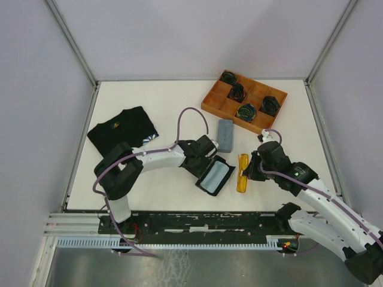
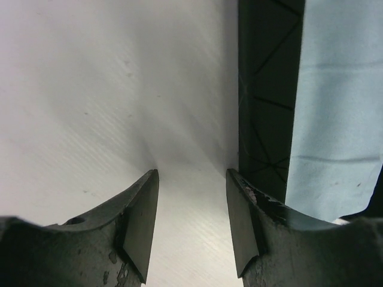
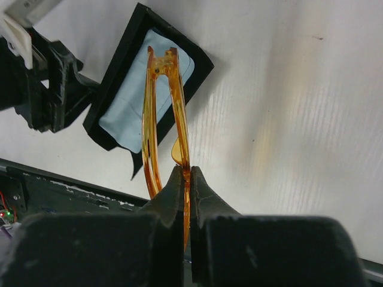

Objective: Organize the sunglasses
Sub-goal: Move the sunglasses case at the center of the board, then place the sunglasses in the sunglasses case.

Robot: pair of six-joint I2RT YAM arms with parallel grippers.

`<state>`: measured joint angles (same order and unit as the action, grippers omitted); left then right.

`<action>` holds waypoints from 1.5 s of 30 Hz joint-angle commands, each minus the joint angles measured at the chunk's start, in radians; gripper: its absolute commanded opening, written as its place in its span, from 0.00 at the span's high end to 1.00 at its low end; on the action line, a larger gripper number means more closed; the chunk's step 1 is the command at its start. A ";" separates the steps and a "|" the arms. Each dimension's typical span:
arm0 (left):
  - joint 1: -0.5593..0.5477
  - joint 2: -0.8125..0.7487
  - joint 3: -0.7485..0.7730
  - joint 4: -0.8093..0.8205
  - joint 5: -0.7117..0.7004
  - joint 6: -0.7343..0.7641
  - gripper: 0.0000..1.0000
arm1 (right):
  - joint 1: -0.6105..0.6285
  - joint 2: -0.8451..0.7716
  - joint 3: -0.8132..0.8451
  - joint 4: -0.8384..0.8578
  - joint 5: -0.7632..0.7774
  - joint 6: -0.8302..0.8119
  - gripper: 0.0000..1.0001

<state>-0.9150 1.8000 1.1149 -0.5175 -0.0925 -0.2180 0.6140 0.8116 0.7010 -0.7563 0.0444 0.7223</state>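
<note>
Translucent orange sunglasses (image 1: 242, 174) hang folded just above the table, to the right of an open black case (image 1: 214, 177). My right gripper (image 1: 249, 170) is shut on their frame. In the right wrist view the sunglasses (image 3: 175, 95) reach out from the gripper (image 3: 190, 171) over the case (image 3: 199, 55), which is lined with a light blue cloth (image 3: 128, 113). My left gripper (image 1: 209, 160) is at the case's far left edge. In its own view that gripper (image 2: 192, 179) is open over bare table, with its right finger beside the case's rim (image 2: 266, 101) and the cloth (image 2: 335, 107).
A closed grey-blue case (image 1: 225, 135) lies just behind the open one. A wooden compartment tray (image 1: 216, 103) with several dark green rosettes stands at the back right. A black T-shirt (image 1: 122, 128) lies at the left. The arms' base rail (image 1: 197, 222) runs along the near edge.
</note>
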 commanded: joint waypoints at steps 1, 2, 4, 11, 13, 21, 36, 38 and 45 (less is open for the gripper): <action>-0.055 -0.013 -0.022 0.017 0.051 -0.074 0.45 | -0.001 -0.022 0.004 0.045 0.033 0.075 1.00; -0.066 -0.010 -0.020 0.021 0.059 -0.079 0.45 | -0.001 -0.017 0.003 0.047 0.027 0.079 1.00; -0.086 -0.006 -0.014 0.034 0.071 -0.089 0.45 | -0.002 -0.010 -0.007 0.062 0.005 0.094 1.00; -0.129 0.002 0.000 0.065 0.113 -0.107 0.45 | -0.001 0.009 -0.039 0.123 -0.039 0.137 1.00; -0.138 0.004 0.000 0.074 0.124 -0.106 0.45 | -0.002 0.023 -0.040 0.130 -0.040 0.139 1.00; -0.138 -0.069 -0.065 0.108 0.079 -0.133 0.47 | -0.006 0.125 -0.043 0.201 -0.085 0.121 1.00; -0.110 -0.304 -0.264 0.253 0.018 -0.241 0.48 | -0.085 0.314 -0.090 0.391 -0.234 0.030 1.00; -0.110 -0.333 -0.281 0.278 0.007 -0.256 0.48 | -0.096 0.324 -0.098 0.406 -0.259 0.026 1.00; -0.110 -0.418 -0.320 0.347 -0.010 -0.276 0.47 | -0.134 0.361 -0.110 0.434 -0.350 0.023 1.00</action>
<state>-1.0271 1.4445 0.8093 -0.2726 -0.0772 -0.4374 0.4999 1.1591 0.5957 -0.3962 -0.2272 0.7574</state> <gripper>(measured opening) 0.523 0.015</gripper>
